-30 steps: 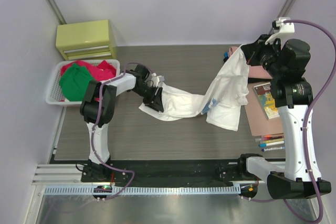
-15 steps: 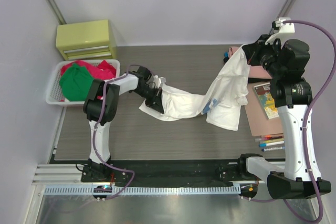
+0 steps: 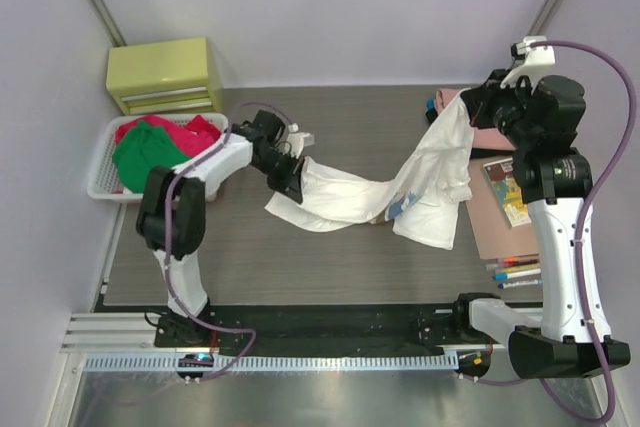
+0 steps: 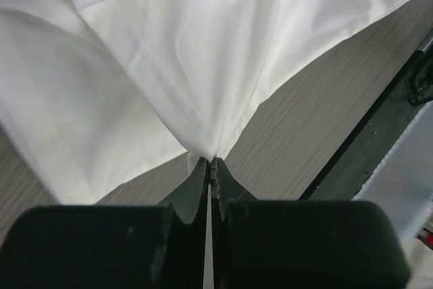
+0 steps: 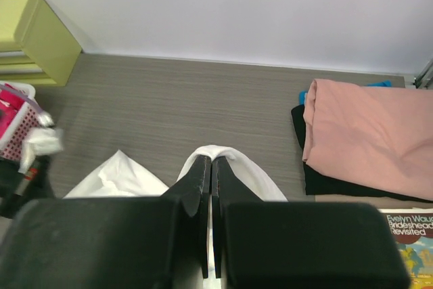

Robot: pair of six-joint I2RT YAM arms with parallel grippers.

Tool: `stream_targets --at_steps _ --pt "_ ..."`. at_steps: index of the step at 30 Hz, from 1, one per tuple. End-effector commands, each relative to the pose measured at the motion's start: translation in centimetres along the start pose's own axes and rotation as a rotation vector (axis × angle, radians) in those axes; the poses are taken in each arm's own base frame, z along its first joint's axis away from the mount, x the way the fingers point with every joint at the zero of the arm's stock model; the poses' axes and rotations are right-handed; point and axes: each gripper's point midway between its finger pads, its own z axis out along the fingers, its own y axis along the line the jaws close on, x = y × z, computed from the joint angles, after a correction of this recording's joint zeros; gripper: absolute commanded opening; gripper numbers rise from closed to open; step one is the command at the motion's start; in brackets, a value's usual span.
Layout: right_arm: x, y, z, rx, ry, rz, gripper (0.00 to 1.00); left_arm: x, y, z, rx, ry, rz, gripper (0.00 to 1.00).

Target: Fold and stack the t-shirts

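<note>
Evidently the left tool (image 4: 211, 162) has just closed: its jaws stood apart a second ago and now meet fully. The wrist view shows them pinched on a gathered corner of the white t-shirt (image 3: 345, 197), with the cloth fanning away from the nip. The left arm has also swung its elbow outward, and the pinched corner sits slightly farther back on the bench (image 3: 300, 257) than before. The right tool (image 3: 462, 105) is likewise shut, holding another part of the same garment raised at the far right. The shirt hangs from it and trails across the bench to the left tool, its middle rumpled on the surface. Judgement: with both ends secured, the shirt can be drawn taut and laid flat, but it is not yet spread or folded. A salmon-pink shirt (image 5: 365, 126) lies folded on a black shirt (image 5: 318, 177) at far right, near the book (image 3: 508, 192). A red shirt (image 3: 200, 129) and a green shirt (image 3: 143, 154) wait in the basket (image 3: 100, 192).
</note>
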Motion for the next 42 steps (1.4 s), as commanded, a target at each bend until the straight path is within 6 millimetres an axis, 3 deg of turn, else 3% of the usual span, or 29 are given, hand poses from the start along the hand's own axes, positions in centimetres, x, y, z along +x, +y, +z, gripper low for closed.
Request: stream_targets --at_steps 1,2,6,8,9,10,11,12,14,15,16,20,24,33,36,42 --pt "1.1 -0.3 -0.5 0.003 0.041 -0.074 0.01 -4.6 -3.0 -9.4 -0.216 -0.219 0.255 0.0" --pt "1.3 -0.2 -0.8 0.0 0.048 -0.073 0.01 -4.6 -4.0 -11.6 -0.253 -0.25 0.296 0.0" --pt "1.0 1.3 -3.7 -0.061 0.043 -0.131 0.01 -5.0 -7.3 -17.1 -0.318 -0.378 0.376 0.0" --pt "-0.1 2.4 -6.6 -0.088 -0.006 -0.175 0.01 -4.7 -9.0 -19.4 -0.333 -0.452 0.409 0.0" --pt "-0.6 2.9 -7.6 -0.101 -0.024 -0.199 0.01 -4.5 -10.8 -22.0 -0.362 -0.544 0.442 0.0" --pt "-1.9 3.7 -10.1 -0.112 -0.067 -0.249 0.01 -4.2 -11.2 -23.0 -0.381 -0.576 0.456 0.0" --pt "-2.6 3.7 -11.3 -0.112 -0.097 -0.267 0.01 -3.8 -11.8 -24.1 -0.397 -0.607 0.472 0.0" --pt "-3.4 4.2 -12.6 -0.121 -0.129 -0.294 0.01 -2.8 -12.4 -26.5 -0.44 -0.663 0.49 0.0" --pt "-5.0 5.7 -15.9 -0.151 -0.176 -0.353 0.01 -1.5 -12.8 -28.6 -0.502 -0.714 0.516 0.0" --pt "-5.7 6.3 -16.8 -0.158 -0.204 -0.361 0.01 -0.3 -14.1 -31.2 -0.553 -0.808 0.556 0.0" --pt "-6.8 7.0 -17.9 -0.168 -0.243 -0.373 0.01 0.6 -13.9 -31.8 -0.594 -0.826 0.563 0.0" --pt "-9.1 9.1 -19.7 -0.22 -0.329 -0.304 0.01 3.8 -15.2 -36.5 -0.7 -0.961 0.549 0.0" --pt "-12.2 9.7 -22.7 -0.139 -0.444 -0.371 0.01 6.3 -18.5 -41.4 -0.79 -1.122 0.574 0.0" --pt "-17.0 9.0 -27.1 0.074 -0.626 -0.435 0.01 9.3 -24.0 -47.9 -0.915 -1.289 0.639 0.0" --pt "-17.9 6.8 -27.6 0.206 -0.644 -0.443 0.01 10.5 -24.1 -49.2 -0.995 -1.299 0.636 0.0" --pt "-16.8 4.6 -26.9 0.28 -0.609 -0.437 0.01 11.2 -22.5 -48.9 -1.06 -1.276 0.599 0.0"
